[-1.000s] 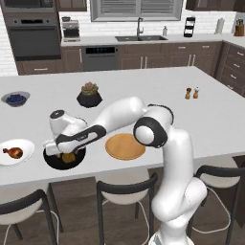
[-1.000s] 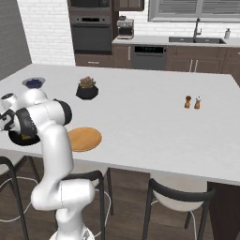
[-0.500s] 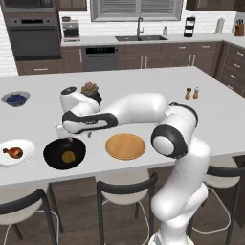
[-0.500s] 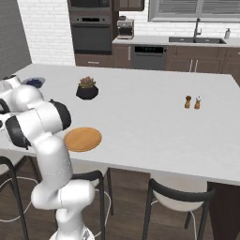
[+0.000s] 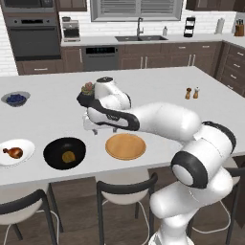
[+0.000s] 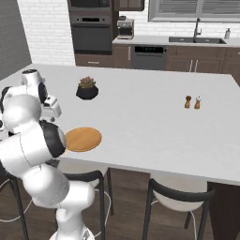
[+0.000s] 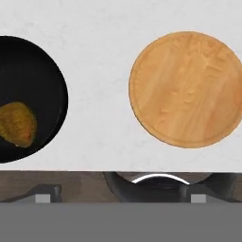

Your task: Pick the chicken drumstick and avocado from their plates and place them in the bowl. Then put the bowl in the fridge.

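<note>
We see the avocado [image 5: 69, 156] already in the bowl [image 5: 53, 148]. The drumstick [image 5: 13, 152] lies on the white plate [image 5: 26, 145], beyond the bowl from our gripper [image 5: 98, 128]. The gripper stands open and holds nothing.

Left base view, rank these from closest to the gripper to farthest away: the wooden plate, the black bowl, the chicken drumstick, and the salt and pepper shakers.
From the gripper:
1. Wooden plate, just in front and to its right.
2. Black bowl, front left, holding the avocado; nearly tied with the plate.
3. Chicken drumstick, far left on the white plate.
4. Salt and pepper shakers, far right.

Even, bright rendered light; soft shadow under the counter [image 5: 158, 103] edge at 6 o'clock; slight overall softness, no glare
</note>
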You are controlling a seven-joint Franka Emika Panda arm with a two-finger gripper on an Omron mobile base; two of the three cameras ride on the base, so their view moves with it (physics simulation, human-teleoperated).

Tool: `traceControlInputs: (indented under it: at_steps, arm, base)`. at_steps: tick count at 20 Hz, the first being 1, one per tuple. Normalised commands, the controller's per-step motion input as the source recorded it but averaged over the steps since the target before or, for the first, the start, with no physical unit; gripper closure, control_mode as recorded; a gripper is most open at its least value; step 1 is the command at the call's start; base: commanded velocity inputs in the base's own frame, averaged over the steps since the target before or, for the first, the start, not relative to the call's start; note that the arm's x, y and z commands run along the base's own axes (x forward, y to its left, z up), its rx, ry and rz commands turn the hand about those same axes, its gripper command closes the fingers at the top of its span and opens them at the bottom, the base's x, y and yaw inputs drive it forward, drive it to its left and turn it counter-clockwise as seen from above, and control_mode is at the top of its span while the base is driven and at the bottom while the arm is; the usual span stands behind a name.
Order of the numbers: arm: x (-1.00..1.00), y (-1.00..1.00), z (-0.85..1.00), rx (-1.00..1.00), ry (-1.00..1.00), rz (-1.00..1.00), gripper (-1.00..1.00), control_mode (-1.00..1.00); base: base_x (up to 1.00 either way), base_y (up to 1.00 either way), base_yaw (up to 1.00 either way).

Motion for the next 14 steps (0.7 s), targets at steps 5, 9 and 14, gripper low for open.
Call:
traceControlInputs:
  at_steps: [5,9,14]
  arm:
    - [-0.24,-1.0,0.2,0.1,0.05,-0.02,-1.0,-1.0]
    - [-0.04,-0.71,0.0,0.01,0.03,-0.01,-1.0,-1.0]
    - [0.0,-0.1,0.0,0.0,0.0,0.0,-1.0,1.0]
  base:
    - [0.0,0.0,0.0]
    - [0.0,0.0,0.0]
    - [-0.09,0.14,0.01]
